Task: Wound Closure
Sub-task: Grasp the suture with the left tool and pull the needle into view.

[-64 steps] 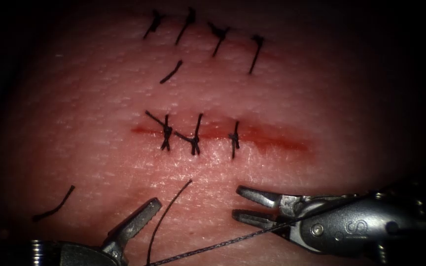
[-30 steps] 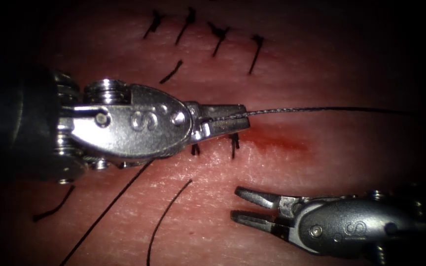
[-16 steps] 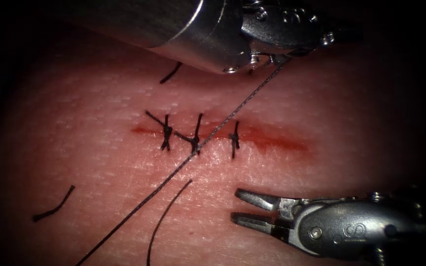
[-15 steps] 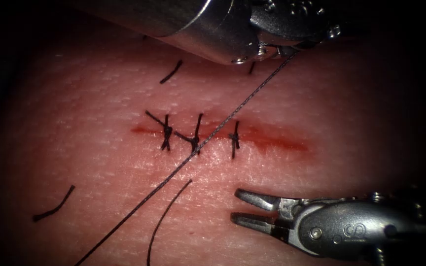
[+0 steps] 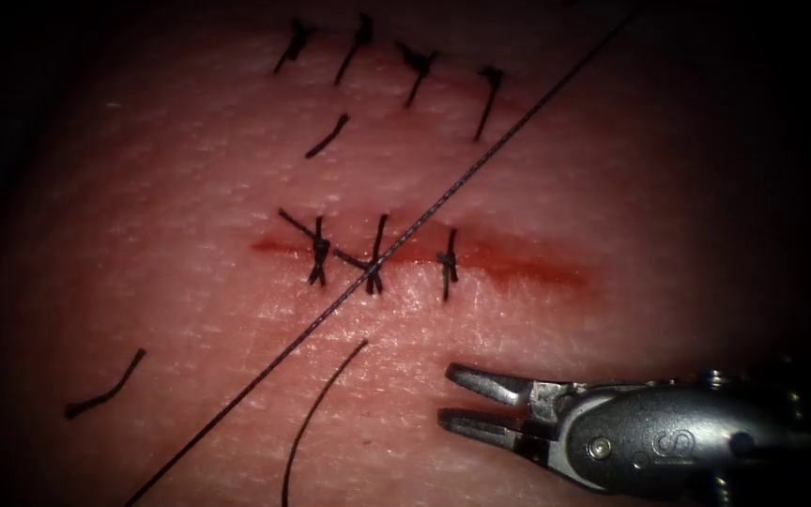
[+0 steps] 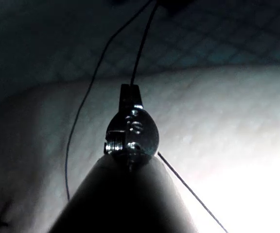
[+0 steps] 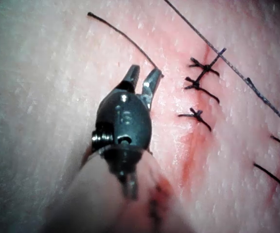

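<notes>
Three dark knotted stitches (image 5: 373, 258) are sitting across the left and middle of the red horizontal cut (image 5: 518, 266) in the pale pink pork tissue (image 5: 190, 188). By my reading that part is closed. The rt stretch, wet w/ red fluid (image 5: 546, 274), is lying unstitched, so more bites are looking due there. A separate row of dark stitches (image 5: 415, 66) is showing farther up.

A thin dark braided thread (image 5: 481, 160) is running taut on a diagonal from lower left to upper rt, crossing the cut over the middle stitch.

The right arm's steel needle driver (image 5: 448, 394) is hovering below the cut, tips about under the rt stitch. Its jaws are gaping partway and gripping nothing. The taut thread is passing well apart from it, up and to the left. A loose curved thread end (image 5: 316, 413) is lying nearer, just left of the tips.

The left arm's steel needle driver (image 6: 130, 90) is, in its wrist view, looking clamped on the thread, which is leaving its tip.

Needle position: can't tell, incl. whether it's in the tissue.
</notes>
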Controlling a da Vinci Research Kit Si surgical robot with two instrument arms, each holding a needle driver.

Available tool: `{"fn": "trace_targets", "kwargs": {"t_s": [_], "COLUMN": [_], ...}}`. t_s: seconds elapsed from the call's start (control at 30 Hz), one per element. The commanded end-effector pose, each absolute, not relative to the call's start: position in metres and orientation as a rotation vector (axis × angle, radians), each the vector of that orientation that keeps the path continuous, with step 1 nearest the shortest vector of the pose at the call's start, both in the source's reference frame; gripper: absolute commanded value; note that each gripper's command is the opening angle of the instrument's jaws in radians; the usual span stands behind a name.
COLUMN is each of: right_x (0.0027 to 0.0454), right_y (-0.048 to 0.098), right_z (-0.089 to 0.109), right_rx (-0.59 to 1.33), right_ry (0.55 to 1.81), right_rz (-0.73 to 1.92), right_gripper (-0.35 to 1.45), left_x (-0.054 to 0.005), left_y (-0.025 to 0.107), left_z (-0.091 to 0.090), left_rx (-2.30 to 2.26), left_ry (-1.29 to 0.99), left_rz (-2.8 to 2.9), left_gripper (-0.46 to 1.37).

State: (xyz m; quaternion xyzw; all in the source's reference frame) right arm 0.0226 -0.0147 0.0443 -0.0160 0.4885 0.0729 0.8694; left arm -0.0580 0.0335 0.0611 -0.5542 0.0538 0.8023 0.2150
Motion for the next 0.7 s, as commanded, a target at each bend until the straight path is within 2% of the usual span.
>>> {"fn": "trace_targets", "kwargs": {"t_s": [0.03, 0.23, 0.7], "right_x": [0.0226, 0.0226, 0.0226], "right_y": [-0.015, -0.015, -0.015], "right_z": [0.044, 0.044, 0.044], "right_rx": [-0.035, -0.034, -0.034], "right_ry": [1.022, 1.020, 1.020], "right_rz": [0.153, 0.152, 0.151], "right_gripper": [-0.04, -0.05, -0.07], "left_x": [-0.0584, -0.0637, -0.0712], "left_y": [0.034, 0.040, 0.047], "left_z": [0.061, 0.064, 0.070], "left_rx": [-1.538, -1.544, -1.541], "left_ry": [0.157, 0.201, 0.221], "left_rz": [2.224, 2.222, 2.187], "left_gripper": [-0.35, -0.35, -0.35]}}
